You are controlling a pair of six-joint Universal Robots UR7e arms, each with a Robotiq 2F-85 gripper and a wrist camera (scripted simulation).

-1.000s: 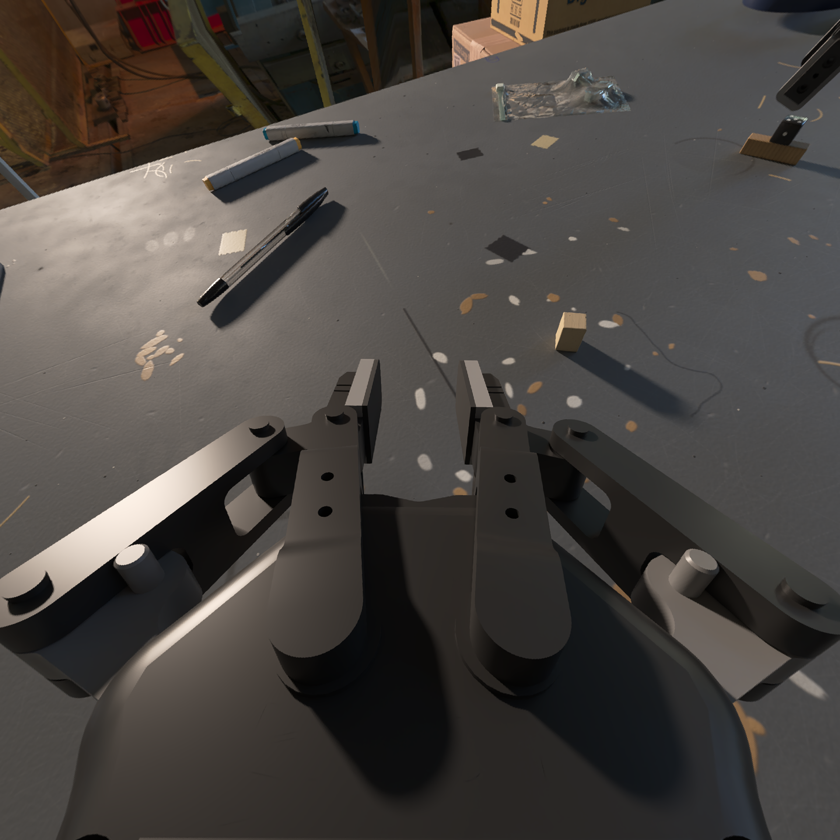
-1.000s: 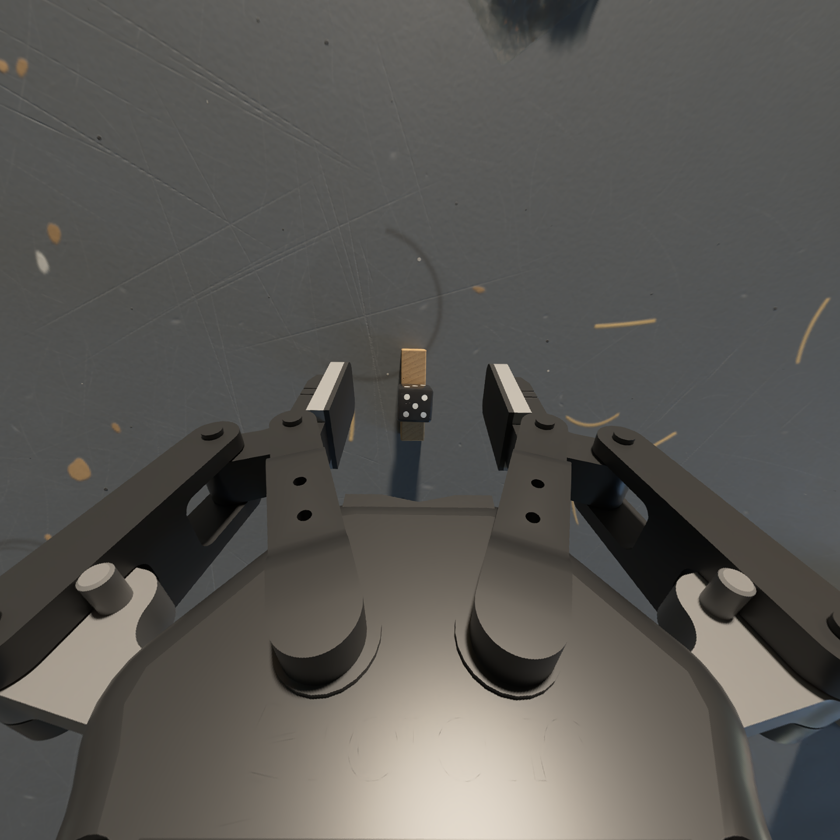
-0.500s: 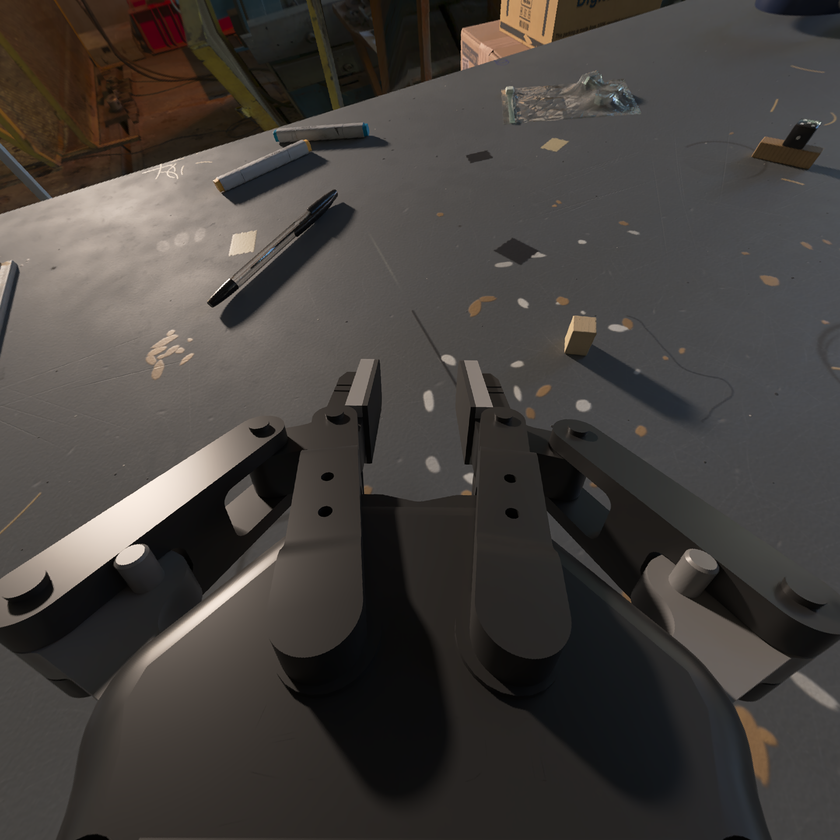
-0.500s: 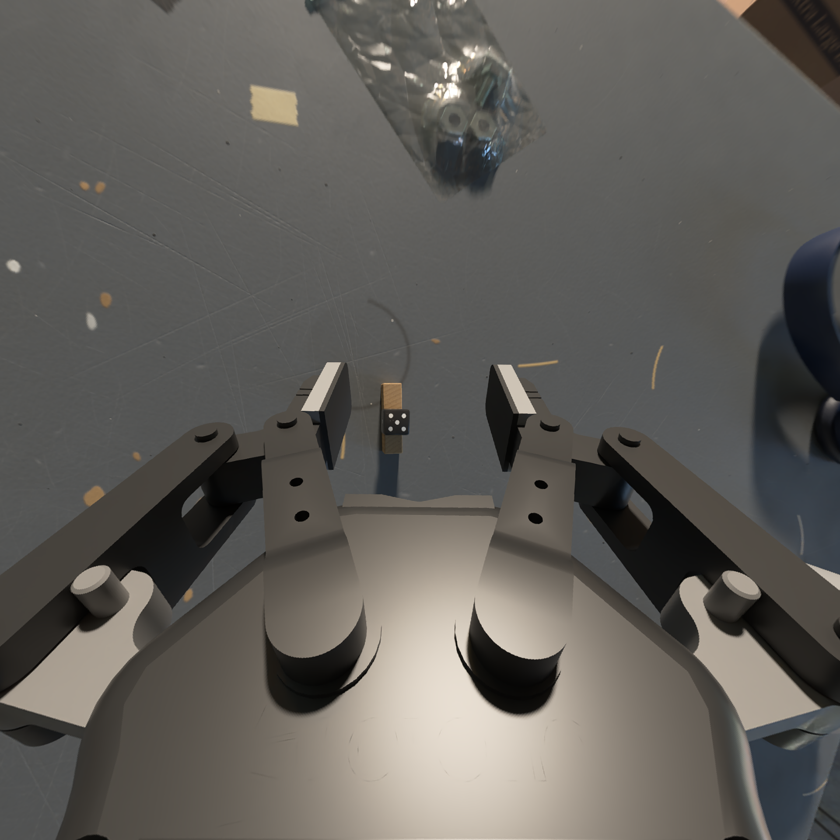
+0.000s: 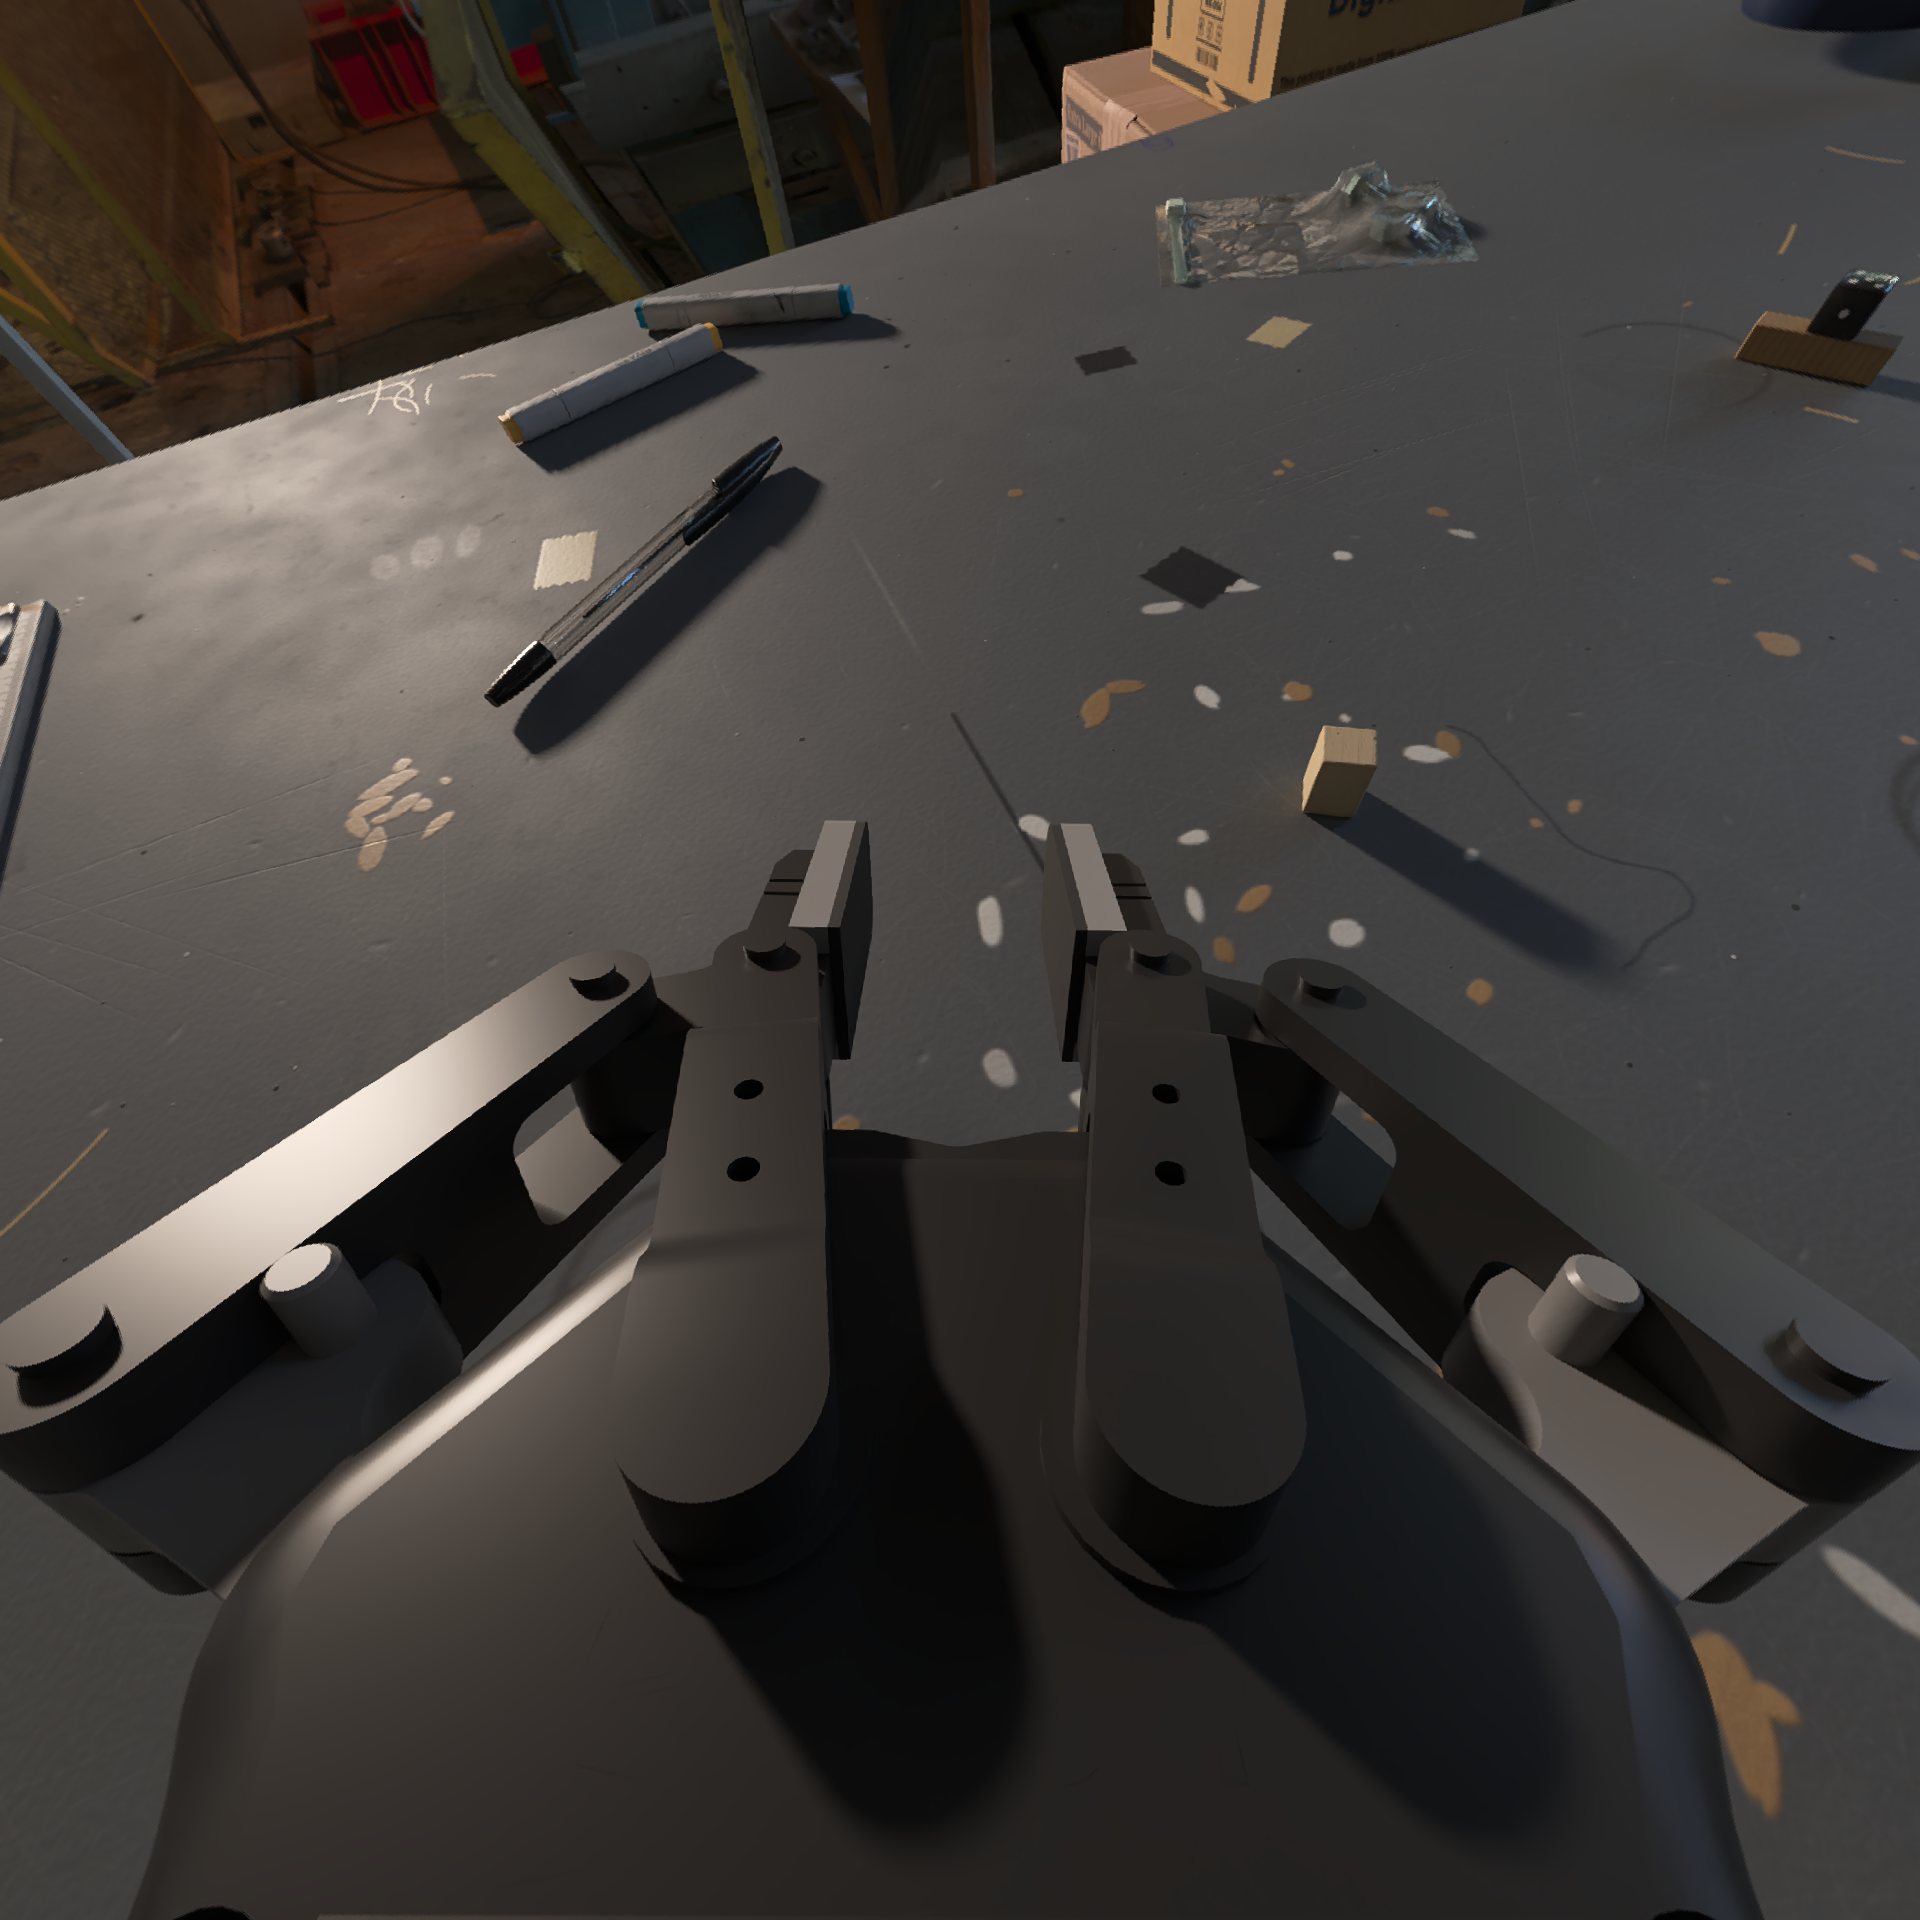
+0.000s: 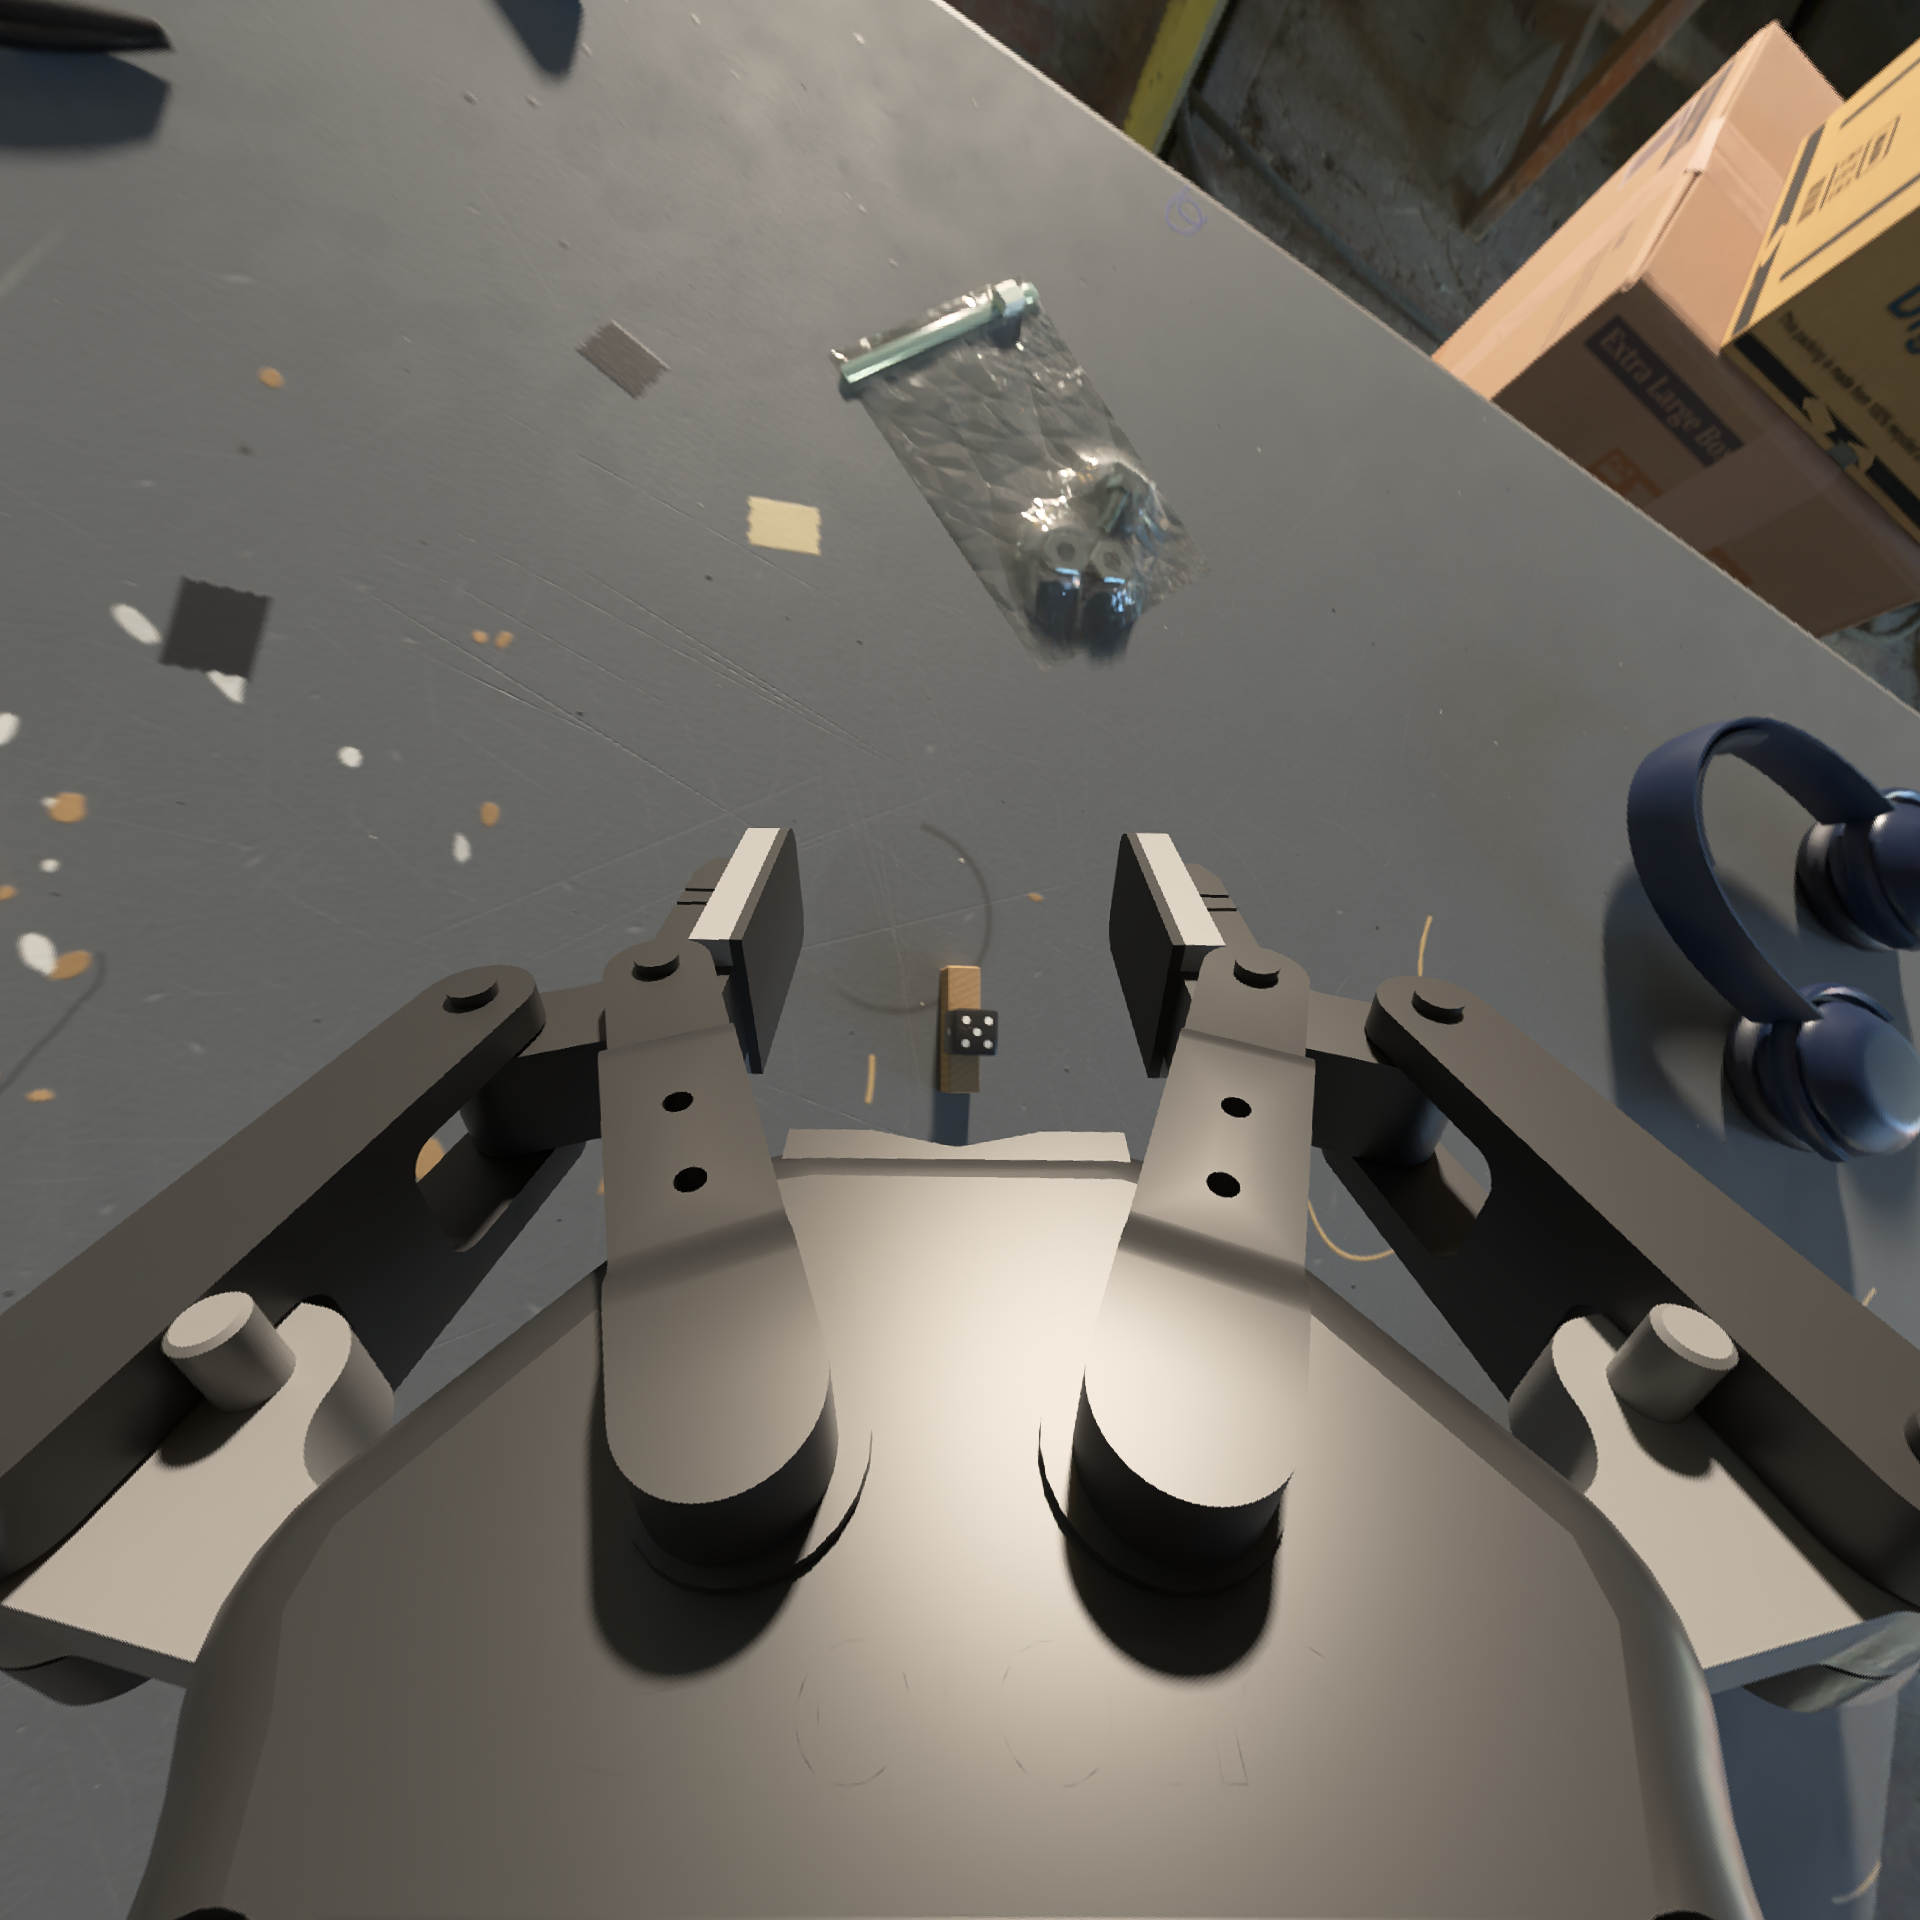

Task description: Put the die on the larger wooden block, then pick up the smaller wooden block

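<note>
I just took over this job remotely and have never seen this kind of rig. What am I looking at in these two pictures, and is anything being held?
Each picture comes from a camera on one arm's wrist, looking forward along that arm's two fingers.

Left wrist view: the left gripper is open and empty above a grey table. Ahead to its right lies the smaller block. Farther off are a pen, two markers and a bag of hardware. At far right the die sits on the larger block.

Right wrist view: the right gripper is open, empty and high above that same die and larger block. The bag and blue headphones lie nearby.

So nothing is held; the die is placed, and the smaller block is not yet picked up.
</note>
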